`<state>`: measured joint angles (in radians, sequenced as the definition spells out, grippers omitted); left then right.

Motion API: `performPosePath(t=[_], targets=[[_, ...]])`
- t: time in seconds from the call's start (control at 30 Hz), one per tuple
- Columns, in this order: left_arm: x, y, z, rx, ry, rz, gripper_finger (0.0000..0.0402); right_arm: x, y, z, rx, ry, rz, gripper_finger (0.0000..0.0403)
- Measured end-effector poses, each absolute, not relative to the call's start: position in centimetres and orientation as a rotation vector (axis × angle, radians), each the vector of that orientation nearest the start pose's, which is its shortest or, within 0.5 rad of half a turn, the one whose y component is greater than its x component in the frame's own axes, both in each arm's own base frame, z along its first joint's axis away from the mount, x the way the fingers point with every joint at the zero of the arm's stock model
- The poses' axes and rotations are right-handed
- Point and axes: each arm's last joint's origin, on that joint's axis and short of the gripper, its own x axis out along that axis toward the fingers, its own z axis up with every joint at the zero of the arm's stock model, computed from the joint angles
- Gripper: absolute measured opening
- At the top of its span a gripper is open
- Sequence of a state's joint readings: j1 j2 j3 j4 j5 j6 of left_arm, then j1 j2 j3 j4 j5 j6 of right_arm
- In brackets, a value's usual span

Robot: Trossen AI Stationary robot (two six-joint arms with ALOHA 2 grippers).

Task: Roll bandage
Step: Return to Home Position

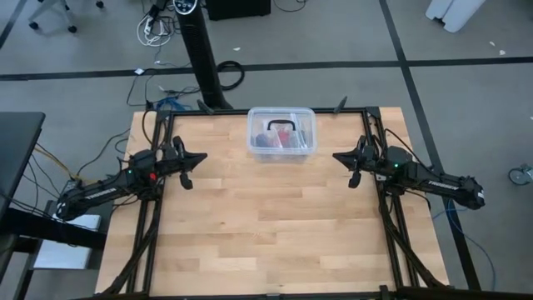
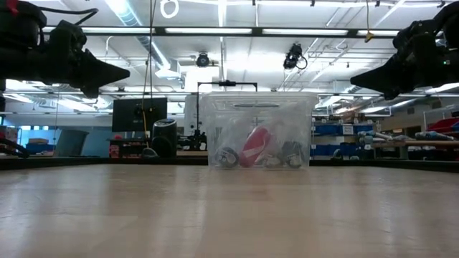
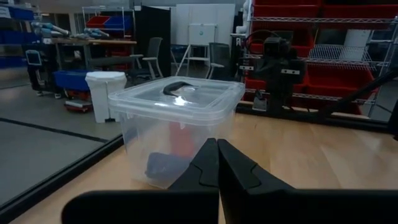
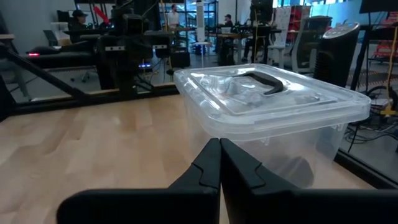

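A clear plastic box (image 1: 281, 132) with a closed lid and a dark handle (image 3: 179, 86) stands on the table at the middle of the far edge. Through its wall I see a red item (image 2: 252, 147) and a dark blue lump (image 3: 163, 167), which looks like the bandage lying on the box's floor. My left gripper (image 1: 202, 157) hovers shut above the table, left of the box, pointing level toward it. My right gripper (image 1: 336, 155) hovers shut to the right of the box, also level. Both are clear of the box and hold nothing.
Black frame rails (image 1: 154, 208) run along the table's left and right sides under the arms. Bare wood (image 1: 266, 233) stretches from the box to the near edge. Clear bags and small dark items (image 2: 290, 154) also lie inside the box.
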<state>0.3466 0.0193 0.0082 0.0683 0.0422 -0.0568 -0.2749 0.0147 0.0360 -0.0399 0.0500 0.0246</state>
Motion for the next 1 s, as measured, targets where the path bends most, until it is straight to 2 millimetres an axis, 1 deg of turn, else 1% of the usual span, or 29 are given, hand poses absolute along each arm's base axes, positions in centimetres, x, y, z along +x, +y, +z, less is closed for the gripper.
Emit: performPosePath(t=[0.3, 0.53, 0.8, 1.0], targets=[[9.28, 3.22, 17.15, -0.045, -0.066, 0.303, 0.0001, 9.23, -2.75, 17.08, 0.025, 0.014, -0.325, 0.0009], [9.28, 3.22, 17.15, -0.045, -0.066, 0.303, 0.0001, 9.23, -2.75, 17.08, 0.025, 0.014, -0.325, 0.0003], [9.28, 3.22, 17.15, -0.045, -0.066, 0.303, 0.0001, 9.23, -2.75, 17.09, 0.025, 0.014, -0.325, 0.0009], [9.28, 3.22, 17.15, -0.045, -0.066, 0.303, 0.0001, 9.23, -2.76, 17.09, 0.025, 0.014, -0.326, 0.0005]])
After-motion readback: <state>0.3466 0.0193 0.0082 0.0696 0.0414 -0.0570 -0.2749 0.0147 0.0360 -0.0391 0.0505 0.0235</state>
